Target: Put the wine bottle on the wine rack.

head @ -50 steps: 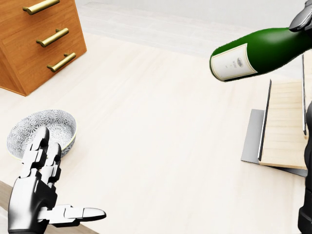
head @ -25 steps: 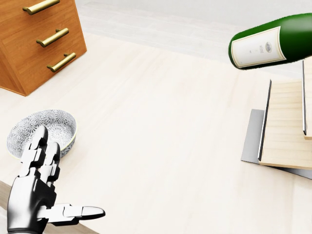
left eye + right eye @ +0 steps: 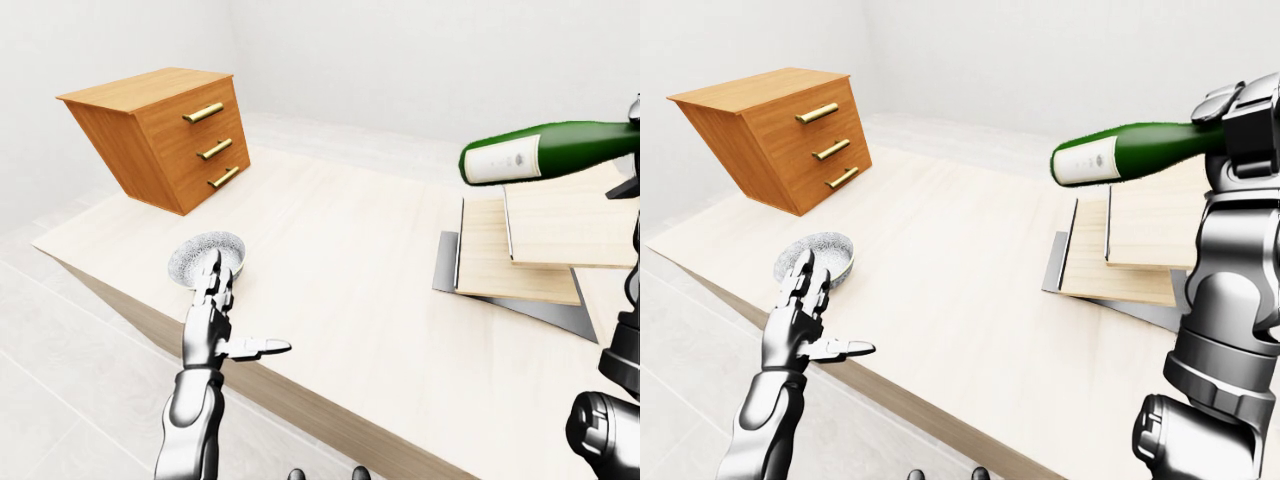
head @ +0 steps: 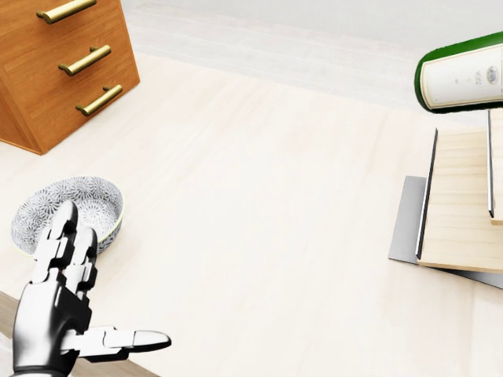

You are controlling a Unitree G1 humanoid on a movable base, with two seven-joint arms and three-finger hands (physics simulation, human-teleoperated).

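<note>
Hovering wine bottle (image 3: 1130, 152) above wine rack (image 3: 1130, 250)

The only printed surface is the cream label on the wine bottle (image 4: 464, 75), at about two o'clock in the head view. It carries a small dark emblem near its middle and a thin border line, but the marks are too small and blurred to read. No other text, number or sign shows.
</note>
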